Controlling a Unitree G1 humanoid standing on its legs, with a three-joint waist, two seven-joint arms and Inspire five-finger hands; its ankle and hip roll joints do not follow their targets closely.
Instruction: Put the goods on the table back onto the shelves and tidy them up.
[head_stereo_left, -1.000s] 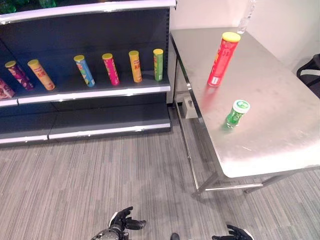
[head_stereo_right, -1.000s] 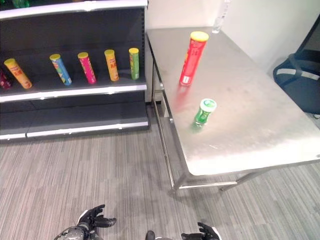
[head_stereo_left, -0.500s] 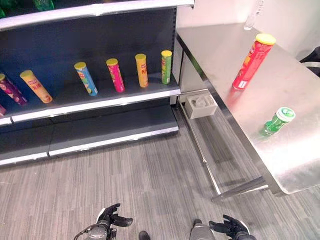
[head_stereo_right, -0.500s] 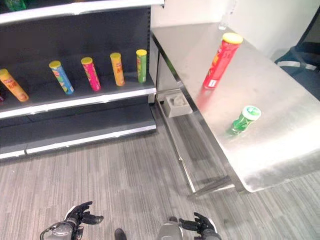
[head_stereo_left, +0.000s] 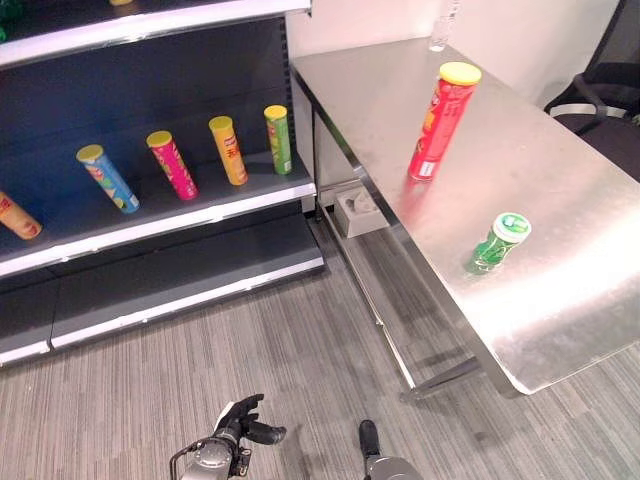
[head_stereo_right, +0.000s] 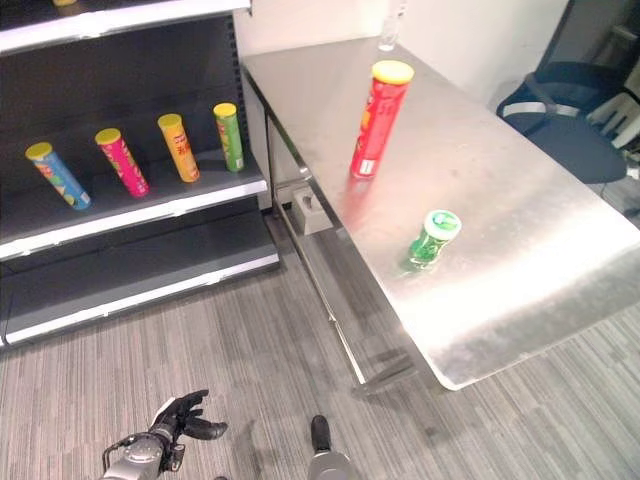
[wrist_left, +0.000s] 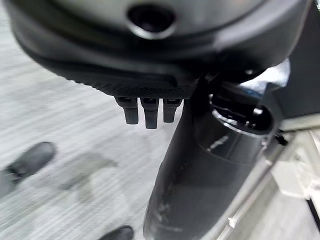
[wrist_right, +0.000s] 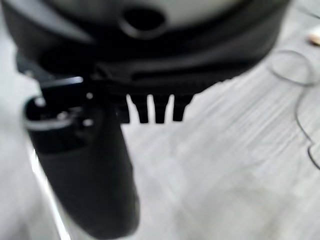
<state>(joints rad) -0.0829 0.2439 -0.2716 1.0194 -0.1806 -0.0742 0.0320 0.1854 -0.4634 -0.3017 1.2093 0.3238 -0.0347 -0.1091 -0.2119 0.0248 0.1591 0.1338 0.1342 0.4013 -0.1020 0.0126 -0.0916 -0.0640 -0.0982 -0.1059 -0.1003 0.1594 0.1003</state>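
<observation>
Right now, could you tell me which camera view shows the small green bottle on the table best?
The left eye view shows the green bottle best: it stands upright on the steel table, apart from the red can. The right eye view shows it equally whole. The wrist views look at the floor past each hand, not the bottle.

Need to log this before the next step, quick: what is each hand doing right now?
Left hand: open, fingers relaxed, holding nothing, high over the floor.
Right hand: open, fingers straight, holding nothing.
</observation>
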